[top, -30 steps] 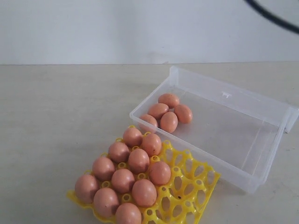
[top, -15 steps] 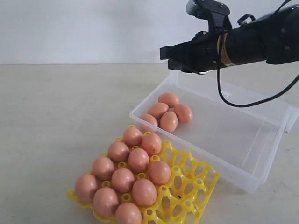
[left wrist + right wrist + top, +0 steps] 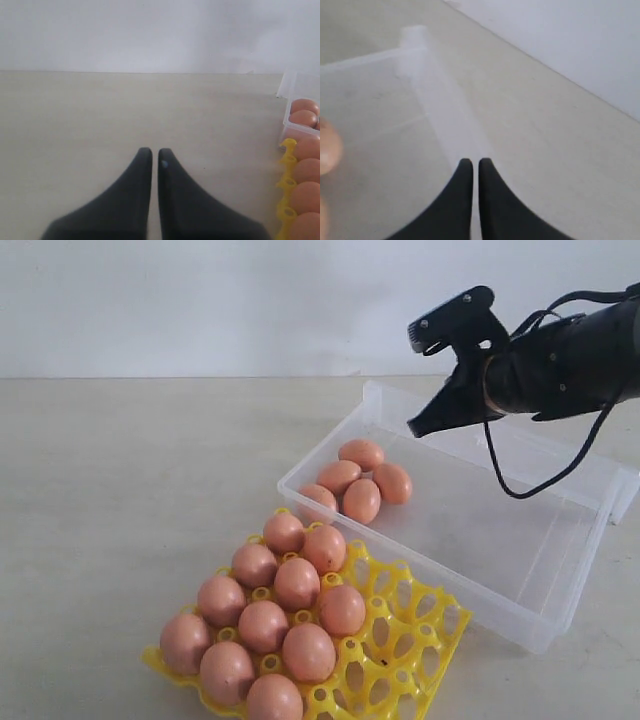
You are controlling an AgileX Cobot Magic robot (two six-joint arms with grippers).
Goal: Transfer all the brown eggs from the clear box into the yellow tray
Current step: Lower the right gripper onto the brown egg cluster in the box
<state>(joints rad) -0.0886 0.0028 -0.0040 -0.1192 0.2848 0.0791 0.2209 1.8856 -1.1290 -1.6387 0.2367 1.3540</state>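
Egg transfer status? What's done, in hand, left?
Done: eleven brown eggs sit in the yellow tray. In hand: nothing. The right gripper is shut and empty, above the far side of the clear box. Left: five eggs clustered at one end of the box, plus several open tray cups to take them.

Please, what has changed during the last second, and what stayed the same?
The right gripper came into view and tipped down toward the clear box, shut and empty. Five brown eggs in the box and eleven in the yellow tray have not moved.
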